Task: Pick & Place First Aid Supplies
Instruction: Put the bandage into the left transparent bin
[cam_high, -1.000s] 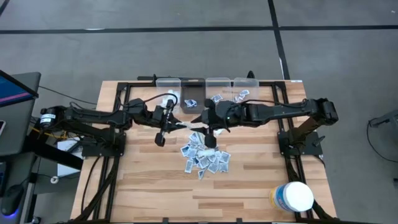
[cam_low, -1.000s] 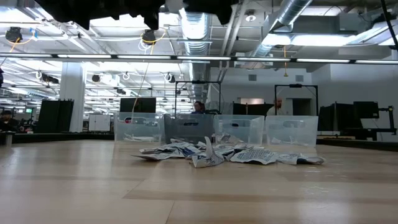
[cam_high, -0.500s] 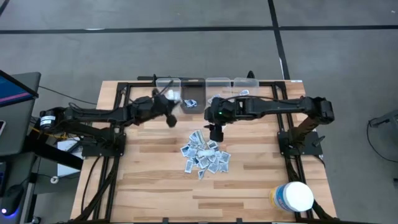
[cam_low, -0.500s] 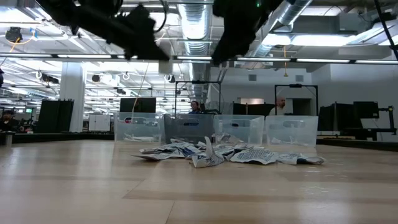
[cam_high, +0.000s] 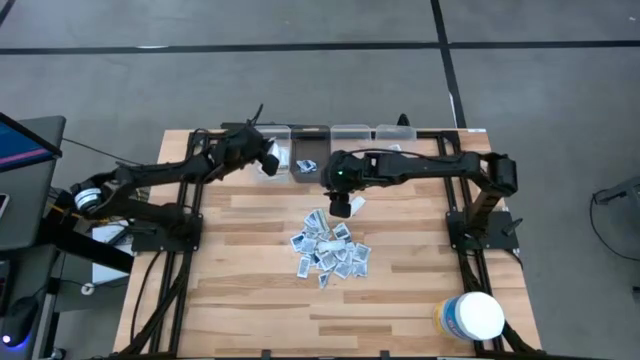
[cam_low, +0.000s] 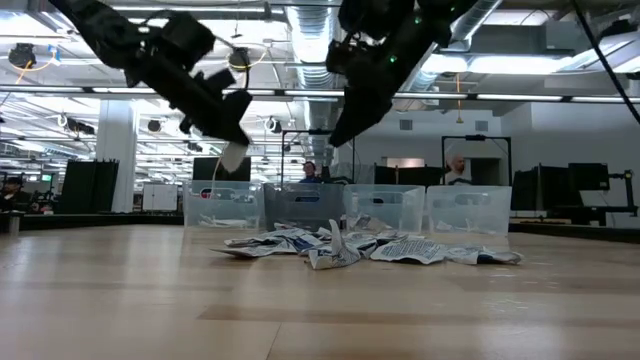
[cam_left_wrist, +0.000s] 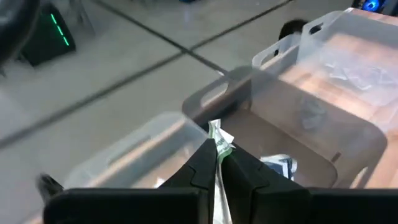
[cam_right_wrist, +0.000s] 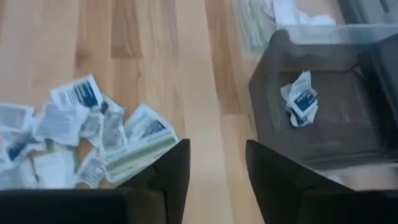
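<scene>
The first aid supplies (cam_high: 328, 252) lie in a loose pile on the middle of the wooden table, also seen in the low view (cam_low: 340, 247) and the right wrist view (cam_right_wrist: 81, 127). My left gripper (cam_high: 268, 162) is above the leftmost clear bin (cam_high: 270, 137) at the far edge, shut on one pale packet (cam_low: 232, 157). My right gripper (cam_high: 342, 207) hangs open above the far edge of the pile, with nothing between its fingers (cam_right_wrist: 171, 171). One packet (cam_right_wrist: 300, 98) lies in the dark bin (cam_high: 307, 162). My left gripper pinches the pale packet between its two fingertips (cam_left_wrist: 205, 158). The packet's free end (cam_left_wrist: 219, 138) sticks out past them. The fingers slant toward the table's far edge, tipped a little down. The packet is lifted clear, above the bins.
A row of several bins stands along the far edge, with two clear ones (cam_high: 350, 137) (cam_high: 393, 135) at the right. A large white round tub (cam_high: 470, 315) stands at the near right corner. Bare wood lies left and right of the pile.
My left gripper has swung from the table's middle toward the far edge over the bins, sinking and tipping from pointing down toward level, with the packet still in it. My right gripper has come down toward the pile.
</scene>
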